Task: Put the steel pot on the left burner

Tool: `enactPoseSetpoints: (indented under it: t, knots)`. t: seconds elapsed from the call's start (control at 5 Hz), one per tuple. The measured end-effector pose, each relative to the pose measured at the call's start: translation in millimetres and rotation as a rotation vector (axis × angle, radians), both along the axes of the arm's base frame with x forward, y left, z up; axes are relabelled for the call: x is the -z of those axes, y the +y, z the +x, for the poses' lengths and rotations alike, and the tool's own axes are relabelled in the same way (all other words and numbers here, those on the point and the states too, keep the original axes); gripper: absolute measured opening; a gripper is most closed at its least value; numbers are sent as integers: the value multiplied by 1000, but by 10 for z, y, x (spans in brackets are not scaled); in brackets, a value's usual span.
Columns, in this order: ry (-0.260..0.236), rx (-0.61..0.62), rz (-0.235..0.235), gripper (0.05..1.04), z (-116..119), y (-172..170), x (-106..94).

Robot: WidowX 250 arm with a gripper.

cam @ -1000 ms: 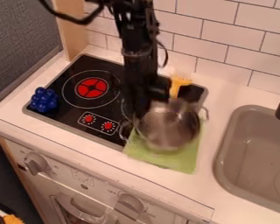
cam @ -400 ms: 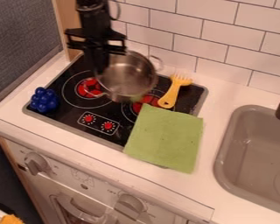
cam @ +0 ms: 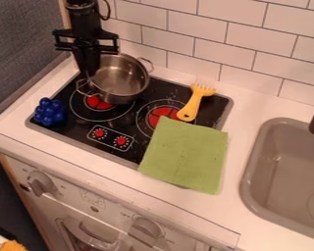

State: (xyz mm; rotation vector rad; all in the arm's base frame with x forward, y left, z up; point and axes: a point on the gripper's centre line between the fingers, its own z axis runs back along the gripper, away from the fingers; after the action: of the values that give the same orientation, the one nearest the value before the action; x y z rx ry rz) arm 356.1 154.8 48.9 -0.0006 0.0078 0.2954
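One steel pot, clamped at one side in the gripper (presumably leaving the base free for setting down), over the left burner.

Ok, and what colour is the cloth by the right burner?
Green, plain; the cloth shows in the camera view.

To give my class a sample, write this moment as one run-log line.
gripper holding steel pot by rim | pot over left burner, contact unclear | green cloth partly on stovetop
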Motion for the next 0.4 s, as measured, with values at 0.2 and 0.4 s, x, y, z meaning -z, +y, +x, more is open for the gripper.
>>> enactPoseSetpoints:
  t: [0.2, 0.4]
  knots:
    - [28, -38, 2, 64, -8, 157, 86]
    - [27, -38, 8, 96, 11, 189, 91]
